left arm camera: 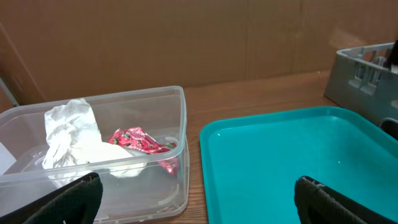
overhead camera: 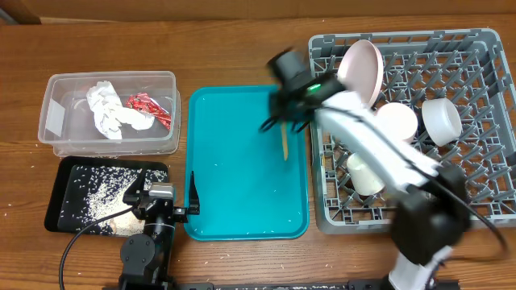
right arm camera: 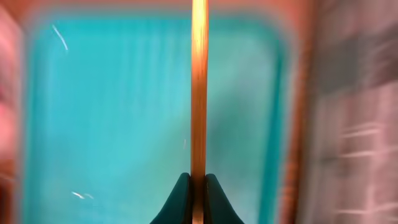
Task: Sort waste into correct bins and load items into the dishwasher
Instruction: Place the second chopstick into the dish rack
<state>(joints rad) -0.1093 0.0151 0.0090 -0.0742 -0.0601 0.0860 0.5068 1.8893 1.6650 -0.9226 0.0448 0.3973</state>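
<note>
My right gripper [overhead camera: 284,121] is shut on the wooden chopsticks [overhead camera: 285,143] and holds them above the right side of the teal tray [overhead camera: 234,193]; in the blurred right wrist view the chopsticks [right arm camera: 199,87] run straight up from between the fingers [right arm camera: 198,183]. My left gripper [overhead camera: 192,196] is open and empty at the teal tray's front left edge. The clear tub [overhead camera: 56,121] holds the white napkin [overhead camera: 109,109] and red wrapper [overhead camera: 149,107]. The black tray [overhead camera: 64,193] holds rice grains [overhead camera: 101,197]. The grey rack [overhead camera: 492,145] holds the plate [overhead camera: 360,68], two bowls [overhead camera: 442,118] and a cup [overhead camera: 368,173].
The left wrist view shows the tub [left arm camera: 180,124] with napkin [left arm camera: 68,134] and wrapper [left arm camera: 140,140], the teal tray [left arm camera: 292,143] and a corner of the rack [left arm camera: 360,74]. A black cable [overhead camera: 76,246] runs by the left arm's base.
</note>
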